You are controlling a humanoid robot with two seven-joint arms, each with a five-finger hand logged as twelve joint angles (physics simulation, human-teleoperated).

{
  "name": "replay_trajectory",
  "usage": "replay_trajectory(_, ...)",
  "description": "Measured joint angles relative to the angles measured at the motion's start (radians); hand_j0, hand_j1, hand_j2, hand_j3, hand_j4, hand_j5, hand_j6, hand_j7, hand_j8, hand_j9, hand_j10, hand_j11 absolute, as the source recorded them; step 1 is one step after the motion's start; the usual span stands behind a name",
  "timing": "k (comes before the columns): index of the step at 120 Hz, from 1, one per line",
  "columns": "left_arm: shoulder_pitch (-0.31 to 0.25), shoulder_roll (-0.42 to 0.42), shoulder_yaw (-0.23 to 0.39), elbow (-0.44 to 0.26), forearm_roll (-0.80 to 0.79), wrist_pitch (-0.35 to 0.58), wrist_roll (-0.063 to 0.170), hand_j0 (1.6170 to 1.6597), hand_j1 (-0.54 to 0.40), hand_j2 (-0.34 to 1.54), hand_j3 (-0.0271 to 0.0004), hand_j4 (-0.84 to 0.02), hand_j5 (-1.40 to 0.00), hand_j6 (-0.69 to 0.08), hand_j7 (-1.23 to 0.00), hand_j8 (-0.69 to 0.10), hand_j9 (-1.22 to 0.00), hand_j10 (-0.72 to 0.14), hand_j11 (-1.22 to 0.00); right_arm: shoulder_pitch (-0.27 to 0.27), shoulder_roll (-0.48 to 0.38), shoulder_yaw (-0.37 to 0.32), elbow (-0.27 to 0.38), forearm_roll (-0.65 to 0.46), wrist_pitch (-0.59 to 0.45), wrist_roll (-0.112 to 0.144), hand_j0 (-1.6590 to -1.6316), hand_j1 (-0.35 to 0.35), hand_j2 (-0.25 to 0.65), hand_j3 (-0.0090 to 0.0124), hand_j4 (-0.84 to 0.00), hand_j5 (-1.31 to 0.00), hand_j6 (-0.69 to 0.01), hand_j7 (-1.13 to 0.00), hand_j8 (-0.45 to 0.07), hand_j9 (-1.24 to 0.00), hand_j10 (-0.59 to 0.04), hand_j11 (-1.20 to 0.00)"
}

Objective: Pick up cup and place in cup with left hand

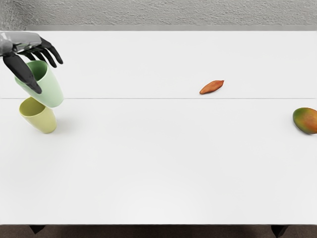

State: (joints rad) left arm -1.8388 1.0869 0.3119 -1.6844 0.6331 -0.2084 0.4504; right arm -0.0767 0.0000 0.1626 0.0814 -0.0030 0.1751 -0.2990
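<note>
Bright, diffuse light; flat white table glows palest toward lower middle of head view; faint, soft-edged shadow to right of tapered yellow cup; tapered pale-green cup shaded inside; outlines crisp.

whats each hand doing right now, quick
Left hand: closed around the green cup, thumb on the near side, fingers on the far side.
Right hand: out of view, so can't be told.
</note>
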Motion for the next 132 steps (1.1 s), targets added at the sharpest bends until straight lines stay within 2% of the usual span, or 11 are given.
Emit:
replay_trajectory(83,0.014,0.087,0.005,0.014,0.016,-0.007,0.008,1.6567,-0.111,0.12,0.0000,-0.436,-0.59,-0.437,-0.58,-0.393,-0.58,-0.376,-0.58,0.000,0.000,0.000,0.000,0.000,0.000,0.000,-1.6581,-0.349,0.000,0.0000,0.000,0.00,-0.001,0.00,0.000,0.00,0.000,0.00)
replay_trajectory(132,0.048,0.119,0.004,0.017,0.045,-0.004,0.007,1.6572,-0.120,0.16,0.0000,-0.439,-0.58,-0.440,-0.58,-0.402,-0.57,-0.386,-0.57,0.000,0.000,0.000,0.000,0.000,0.000,0.000,-1.6581,-0.349,0.000,0.0000,0.000,0.00,-0.001,0.00,0.000,0.00,0.000,0.00)
